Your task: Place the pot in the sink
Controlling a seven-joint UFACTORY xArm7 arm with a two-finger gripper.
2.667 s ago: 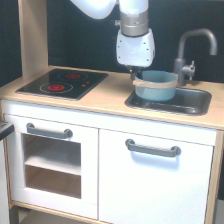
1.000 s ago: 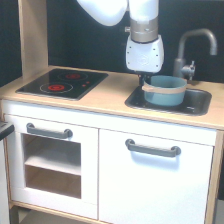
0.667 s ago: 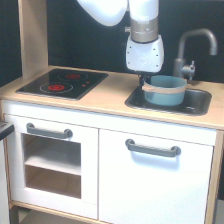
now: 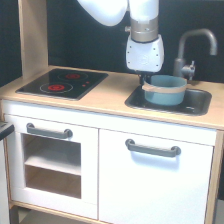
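The teal-blue pot point(image 4: 166, 91) with a tan band below its rim sits inside the dark grey sink point(image 4: 200, 106), in the basin's left half, with its upper part above the sink's rim. My gripper point(image 4: 145, 80) hangs straight down from the white arm. Its dark fingers are closed on the pot's left rim. I cannot tell whether the pot's bottom rests on the basin floor, since the sink wall hides it.
A grey tap point(image 4: 192, 50) curves up just behind the sink, close to the pot's right side. The black hob point(image 4: 62, 84) with red rings lies on the wooden counter point(image 4: 107, 97) at the exterior view's left. White cabinet doors with grey handles are below.
Since 2.7 s ago the gripper has carried the pot a little toward the exterior view's right, deeper over the sink. Over the last second nothing has visibly moved.
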